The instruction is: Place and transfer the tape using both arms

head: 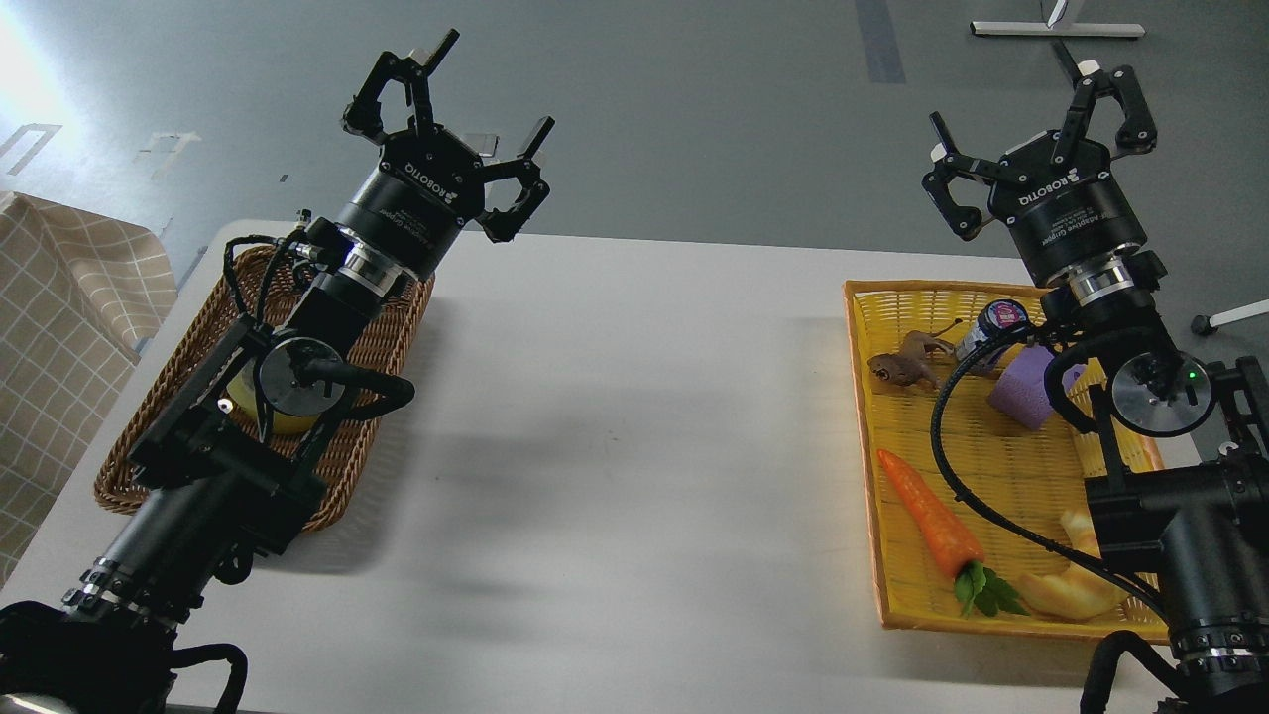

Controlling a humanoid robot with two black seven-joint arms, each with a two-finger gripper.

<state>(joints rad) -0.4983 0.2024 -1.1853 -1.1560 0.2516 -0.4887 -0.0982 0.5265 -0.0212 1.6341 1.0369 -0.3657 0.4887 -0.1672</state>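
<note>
The tape [283,421] sits in the brown wicker basket [382,342] at the left side of the table [634,426], and I see only a yellowish sliver of it below my left arm [297,397], which crosses over the basket and hides most of the roll. I cannot tell whether it lies flat or on edge.

My left gripper [466,134] is raised past the basket's far rim, above the table's far edge, fingers spread wide and holding nothing. The wicker basket lies close to the table's left edge, its near end toward me.

Between the two containers the white tabletop is bare, a wide stretch marked only by the shadows of the arms.

On the right, the yellow tray [892,416] runs along the table's right side, its near rim close to the front edge. It holds a carrot [927,516], a brown frog figure [897,365], a purple block [1026,392], a small bottle [991,327] and a pale croissant [1066,590]. My right arm [1150,397] crosses over the tray's right half, and my right gripper [1041,134] is raised beyond its far rim, fingers splayed apart and empty. The two grippers stand well apart.
</note>
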